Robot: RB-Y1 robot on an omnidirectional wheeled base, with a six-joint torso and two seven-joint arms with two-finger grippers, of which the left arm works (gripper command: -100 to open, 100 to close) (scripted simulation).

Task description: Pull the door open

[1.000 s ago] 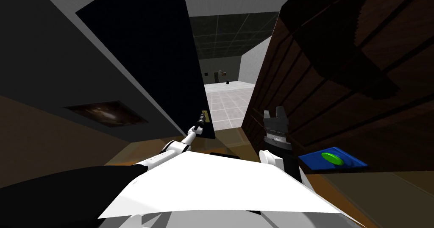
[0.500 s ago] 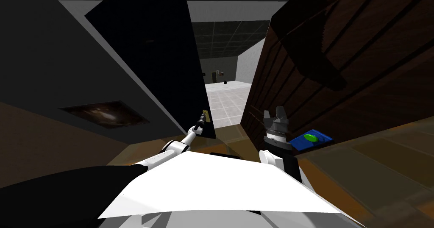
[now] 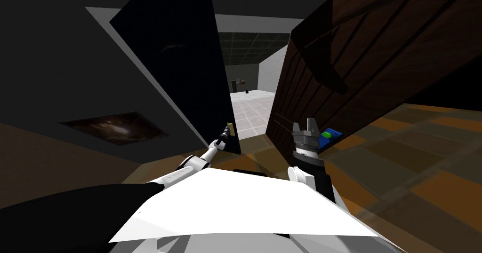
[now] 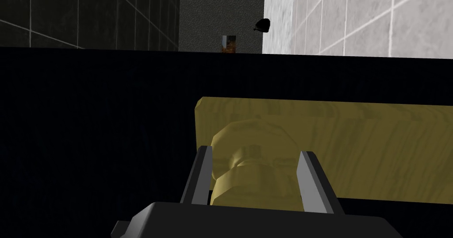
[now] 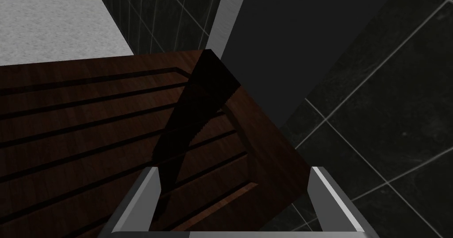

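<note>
Left gripper (image 4: 255,153) pinches the yellow handle (image 4: 241,178) on its plate (image 4: 362,147) at the dark door (image 3: 179,67)'s free edge; door ajar. Handle's near end is hidden behind the gripper body. Right gripper (image 3: 306,125) spread, beside a brown grooved panel (image 5: 88,129).

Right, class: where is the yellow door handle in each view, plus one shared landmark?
Head view: handle at centre, on the black door's edge.
Left wrist view: between the left gripper's fingers.
Right wrist view: faces the brown wooden panel instead.
Landmark: that panel, head view's right.
</note>
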